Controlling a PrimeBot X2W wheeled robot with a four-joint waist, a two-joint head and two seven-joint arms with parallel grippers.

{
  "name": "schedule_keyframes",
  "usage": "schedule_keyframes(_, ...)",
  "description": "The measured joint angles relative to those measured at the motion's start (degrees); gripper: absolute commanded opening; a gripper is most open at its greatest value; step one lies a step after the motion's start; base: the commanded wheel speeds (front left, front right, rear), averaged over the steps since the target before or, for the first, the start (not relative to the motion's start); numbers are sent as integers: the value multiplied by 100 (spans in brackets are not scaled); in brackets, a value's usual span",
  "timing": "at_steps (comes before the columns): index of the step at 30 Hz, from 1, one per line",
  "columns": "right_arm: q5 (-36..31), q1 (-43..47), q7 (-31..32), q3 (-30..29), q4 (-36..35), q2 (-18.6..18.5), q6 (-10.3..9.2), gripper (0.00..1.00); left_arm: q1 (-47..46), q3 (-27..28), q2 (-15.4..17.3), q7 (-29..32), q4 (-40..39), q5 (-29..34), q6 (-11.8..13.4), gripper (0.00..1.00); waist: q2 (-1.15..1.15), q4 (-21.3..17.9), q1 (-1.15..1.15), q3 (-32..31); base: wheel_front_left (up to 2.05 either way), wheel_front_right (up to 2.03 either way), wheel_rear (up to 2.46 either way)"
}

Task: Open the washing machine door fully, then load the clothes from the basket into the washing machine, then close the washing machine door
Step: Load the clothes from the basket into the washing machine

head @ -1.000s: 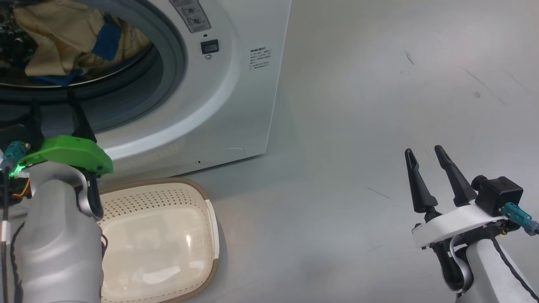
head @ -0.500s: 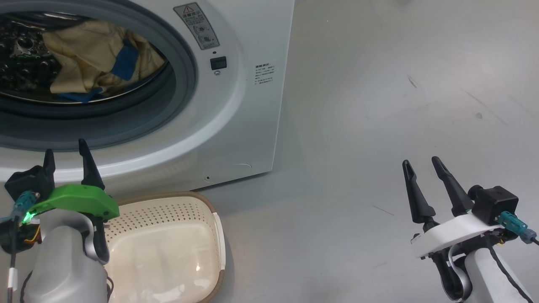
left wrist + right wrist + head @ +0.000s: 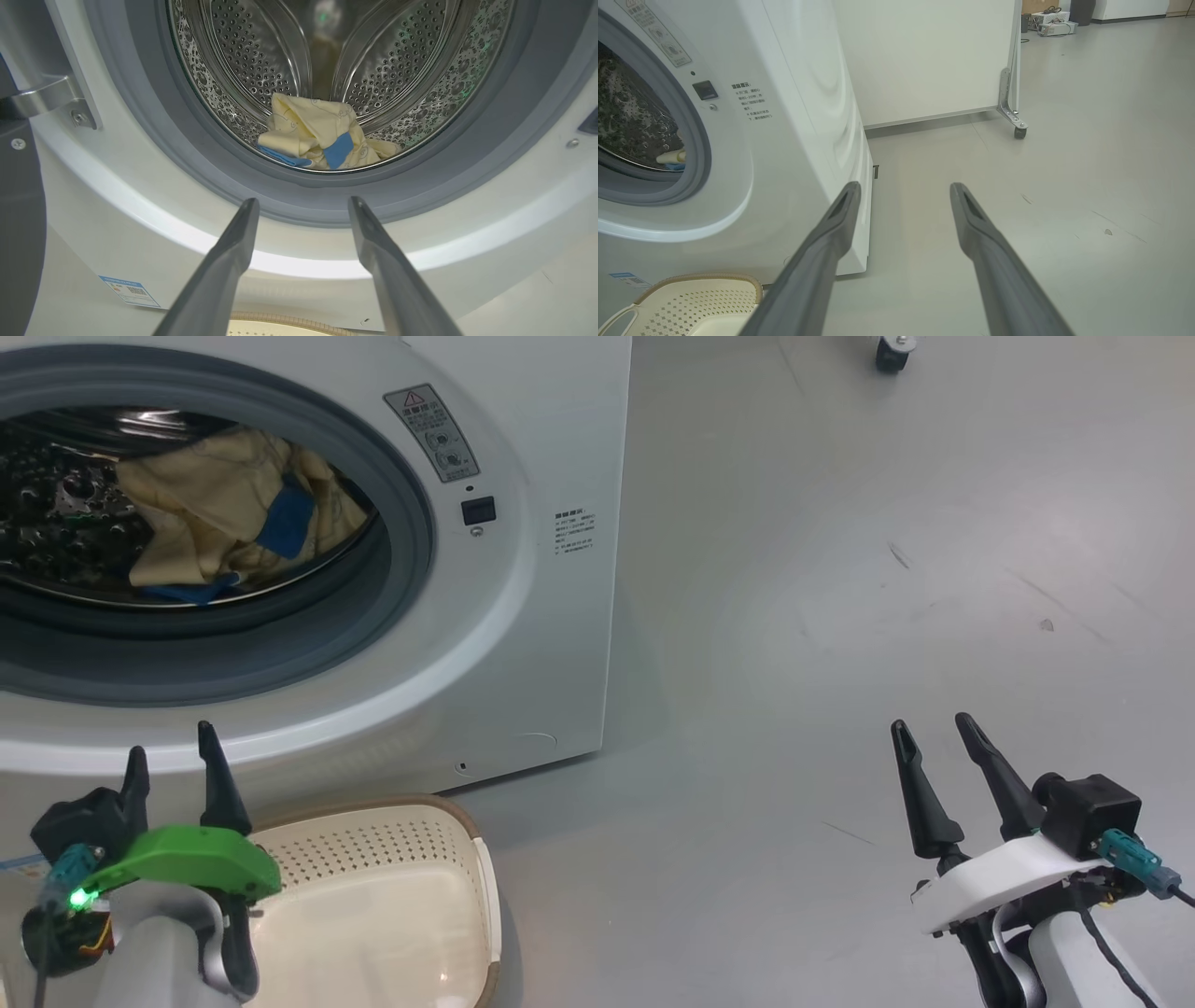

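Both claws, the left gripper [image 3: 171, 742] and the right gripper [image 3: 931, 723], are wide open and hold nothing. Right by the left one sits the basket [image 3: 373, 840], and it looks empty. Past it, the clothes [image 3: 215, 523] lie inside the washing machine [image 3: 551, 457], close to the front lip. The washing machine door [image 3: 18, 242] stands open at the side. When it swings shut, some cloth could get pinched in the grey ring [image 3: 303, 205] and stop it closing.

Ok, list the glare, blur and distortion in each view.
Head view: soft sheen on the basket floor, even light otherwise. Left wrist view: bright streak across the washing machine front, drum highlights sparkle, clothes sharp. Right wrist view: wide-angle bends the machine's side edge.
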Motion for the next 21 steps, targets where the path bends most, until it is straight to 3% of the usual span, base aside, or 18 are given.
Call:
schedule_keyframes(6,-4,113,0,-43,-3,-4,0,100,338,-303,1,0,-163,-417,-196,100,0,-28,0,-154,0,0,0)
schedule_keyframes(21,-57,226,0,-93,-9,-74,0,100,1044,-537,7,0,-606,-486,-86,100,0,41,0,-431,0,0,0)
